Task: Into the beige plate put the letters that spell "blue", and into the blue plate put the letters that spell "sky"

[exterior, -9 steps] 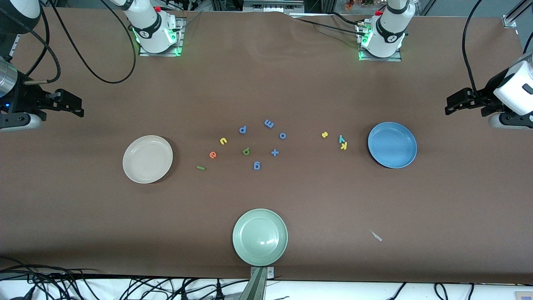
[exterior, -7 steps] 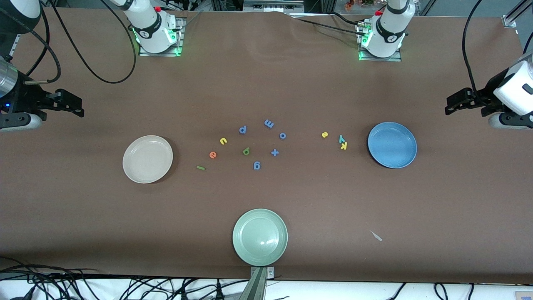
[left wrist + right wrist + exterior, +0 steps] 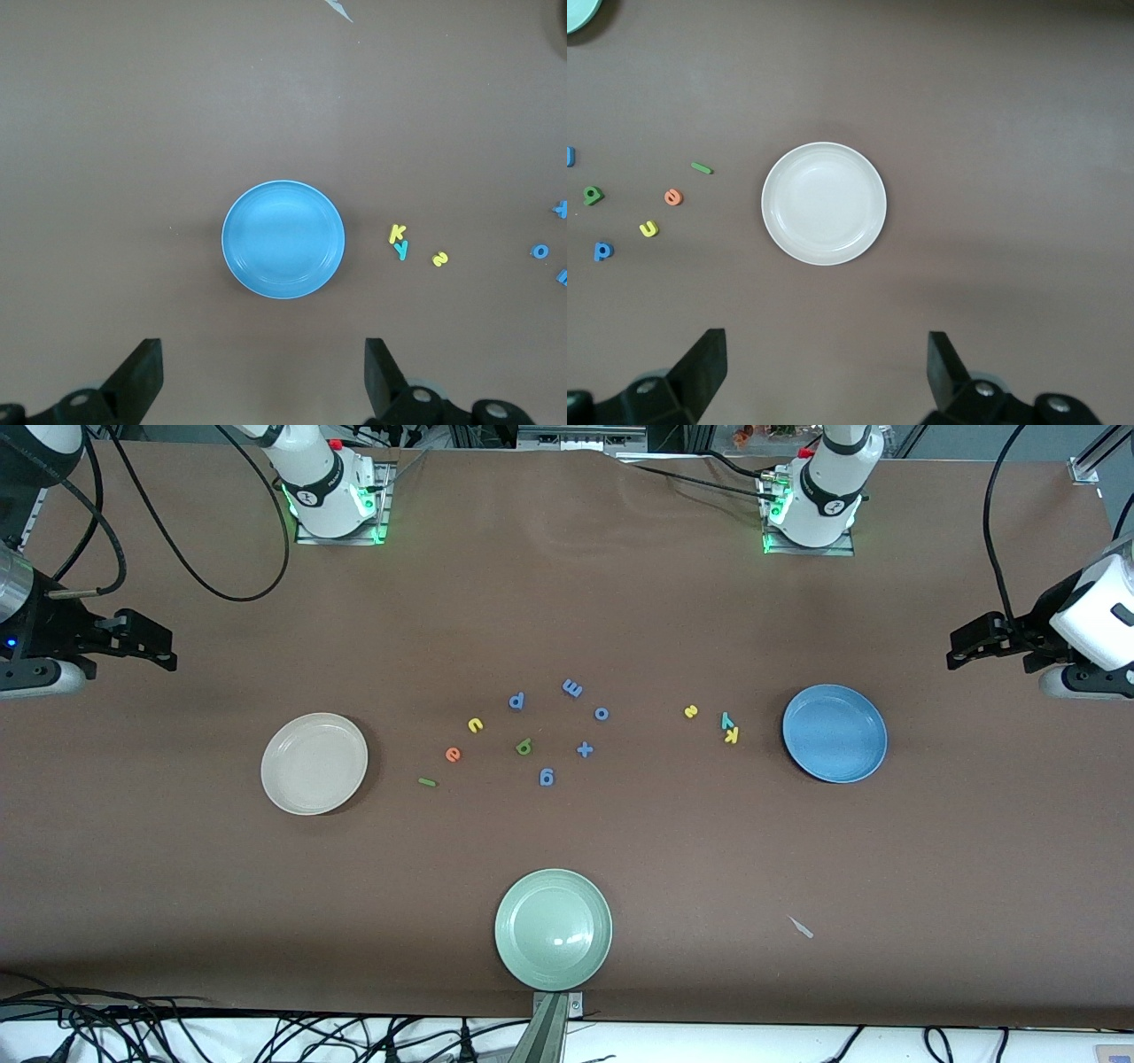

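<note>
Both grippers hang high with nothing between their fingers: the right gripper (image 3: 146, 645) sits at the left edge of the front view over bare table, most of its arm cut off by the frame, and the left gripper (image 3: 979, 646) at the right edge, likewise cropped. Each wrist view shows only the two dark fingertips, spread wide apart, at the bottom of its picture, the left gripper's (image 3: 261, 376) and the right gripper's (image 3: 826, 372). The beige plate (image 3: 292, 797) lies left of centre in the front view and holds nothing; the blue plate (image 3: 802, 757) lies right of centre, equally bare. Between them the foam letters are scattered flat on the brown table (image 3: 567, 602). Toward the beige plate lie the green "l" (image 3: 427, 782), the orange "e" (image 3: 453, 755), the yellow "u" (image 3: 476, 724) and the green "b" (image 3: 524, 747). Toward the blue plate lie the yellow "s" (image 3: 691, 711), the teal "y" (image 3: 726, 720) and the yellow "k" (image 3: 732, 734), the last two touching or nearly so; which, I cannot tell. The blue letters in the middle read as "p" (image 3: 516, 701), "m" (image 3: 572, 688), "o" (image 3: 601, 713), a plus sign (image 3: 585, 749) and a "g" (image 3: 547, 778), though all appear turned and are small enough to be doubtful. A pale green plate (image 3: 532, 965) sits at the lower centre. A small pale scrap (image 3: 801, 927) lies at lower right; what it is cannot be made out. No readable brand or label shows.
</note>
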You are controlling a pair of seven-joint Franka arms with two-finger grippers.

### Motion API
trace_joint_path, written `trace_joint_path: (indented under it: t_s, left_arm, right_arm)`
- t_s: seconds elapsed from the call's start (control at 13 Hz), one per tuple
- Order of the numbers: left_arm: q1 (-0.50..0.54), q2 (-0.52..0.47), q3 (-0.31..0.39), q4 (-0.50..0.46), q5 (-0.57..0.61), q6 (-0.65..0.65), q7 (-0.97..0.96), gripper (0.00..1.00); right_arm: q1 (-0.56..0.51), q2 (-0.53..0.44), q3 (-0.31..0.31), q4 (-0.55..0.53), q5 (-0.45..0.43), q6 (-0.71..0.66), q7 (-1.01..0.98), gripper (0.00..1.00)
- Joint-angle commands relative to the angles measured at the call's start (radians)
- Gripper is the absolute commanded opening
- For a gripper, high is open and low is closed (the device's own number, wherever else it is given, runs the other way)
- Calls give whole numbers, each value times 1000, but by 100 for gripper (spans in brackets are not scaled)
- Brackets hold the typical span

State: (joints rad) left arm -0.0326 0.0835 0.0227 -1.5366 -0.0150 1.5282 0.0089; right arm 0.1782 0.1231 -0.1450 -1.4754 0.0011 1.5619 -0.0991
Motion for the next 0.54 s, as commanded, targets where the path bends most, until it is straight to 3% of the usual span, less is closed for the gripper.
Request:
trace_joint_path:
  t_s: [0.0, 0.46]
  left_arm:
    - [0, 19, -1, 30, 20, -7, 10, 100]
    - [5, 24, -3, 27, 18, -7, 14, 100]
  right_arm:
    - [-3, -2, 7, 6, 11, -16, -11, 100]
    - [1, -2, 10, 1, 37, -34, -7, 100]
